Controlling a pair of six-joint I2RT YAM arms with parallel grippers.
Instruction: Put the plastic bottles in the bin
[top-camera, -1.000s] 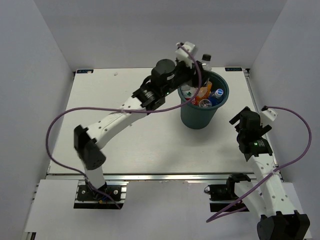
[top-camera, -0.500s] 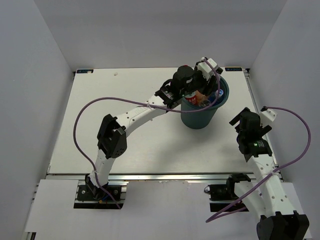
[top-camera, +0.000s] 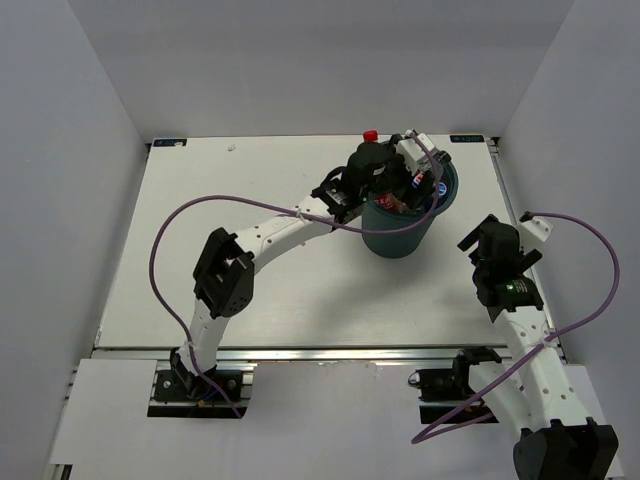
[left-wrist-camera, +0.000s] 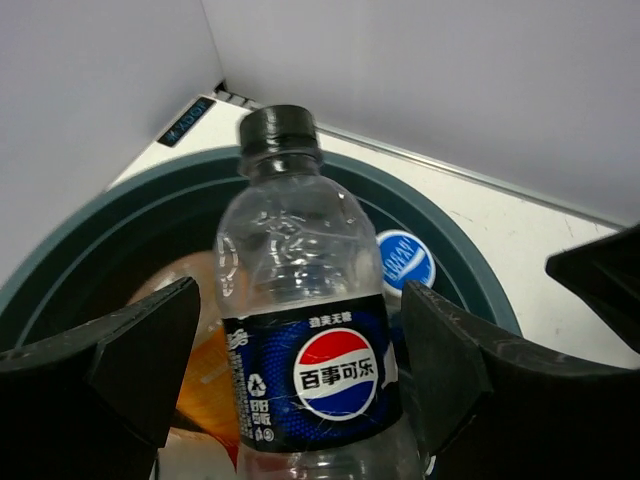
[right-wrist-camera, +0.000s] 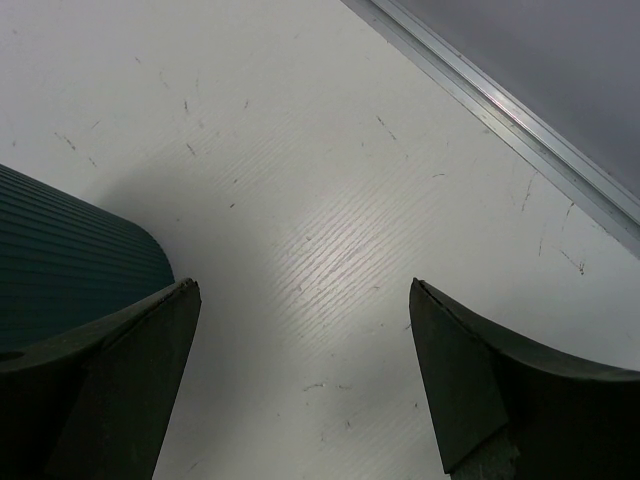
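– Surface and room, please.
– White table (top-camera: 250, 200), lightly scuffed, with pale grey walls (top-camera: 300, 60) on 3 sides and a metal rail (top-camera: 330, 350) along the near edge.
– Where is the bin?
– The dark teal bin (top-camera: 400, 238) stands upright at the far right of the table. The left gripper (left-wrist-camera: 300, 300) hangs over its mouth.
– And the bottle?
– 1 clear bottle (left-wrist-camera: 300, 240) with a dark blue label and a black cap sits between the left fingers (left-wrist-camera: 130, 360), above the bin's opening. Its long axis runs along the fingers. The cap end points away from the wrist toward the bin's far rim, and the label faces the camera.
– Is it pinched?
– No. The left claw is spread, and a sliver of gap shows at the bottle's left side.
– Anything inside?
– A blue cap (left-wrist-camera: 405, 260) and an orange bottle (left-wrist-camera: 205, 390) lie below it.
– The right gripper (right-wrist-camera: 300, 330)?
– It is spread wide and holds nothing, over bare table just beside the bin's ribbed wall.
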